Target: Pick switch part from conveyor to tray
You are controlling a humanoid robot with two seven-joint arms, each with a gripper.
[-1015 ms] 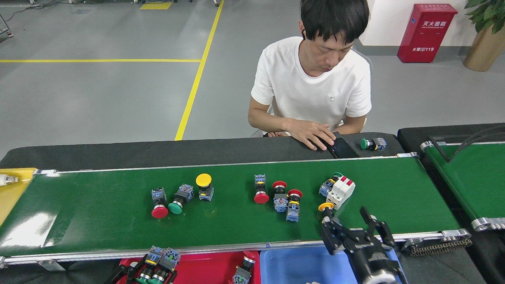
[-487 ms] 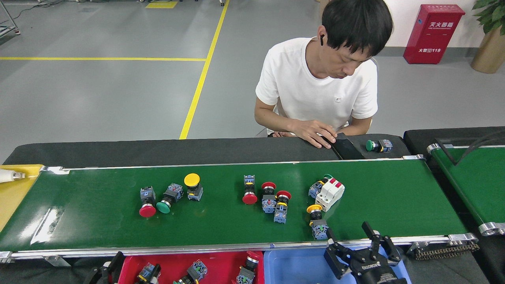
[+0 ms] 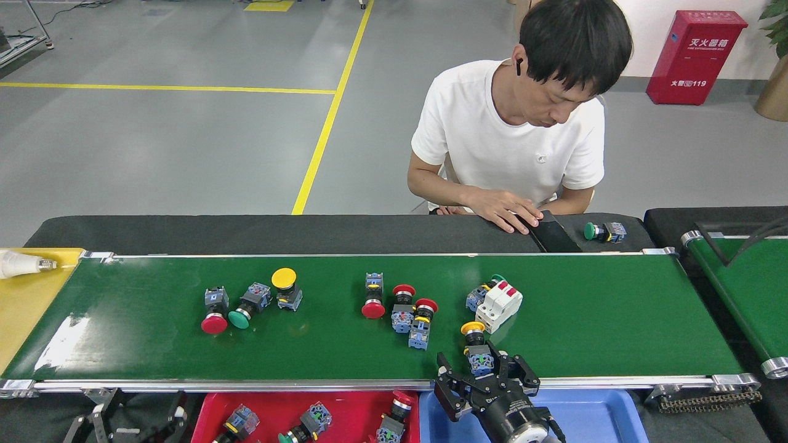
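Note:
The conveyor (image 3: 615,320) carries several switch parts. The nearest one, a yellow-capped switch part (image 3: 474,335) with a blue base, lies by the front rail. My right gripper (image 3: 484,374) is open, its black fingers (image 3: 447,376) standing on either side of that part's base. Behind it lie a white breaker (image 3: 500,304), red-capped switches (image 3: 414,312) and, further left, red, green and yellow ones (image 3: 246,301). The red tray (image 3: 351,409) below the rail holds several switches. Only a dark part of my left gripper (image 3: 175,418) shows at the bottom left edge.
A blue tray (image 3: 591,412) sits right of the red one, and a yellow tray (image 3: 24,301) at the belt's left end. A second green belt (image 3: 745,289) stands at the right. A person's hand (image 3: 505,212) rests on the black table behind, near a green switch (image 3: 606,232).
My right gripper has moved left and onto the belt, from beside the yellow-capped switch part to straddling it. My left gripper has risen a little. The view has shifted slightly.

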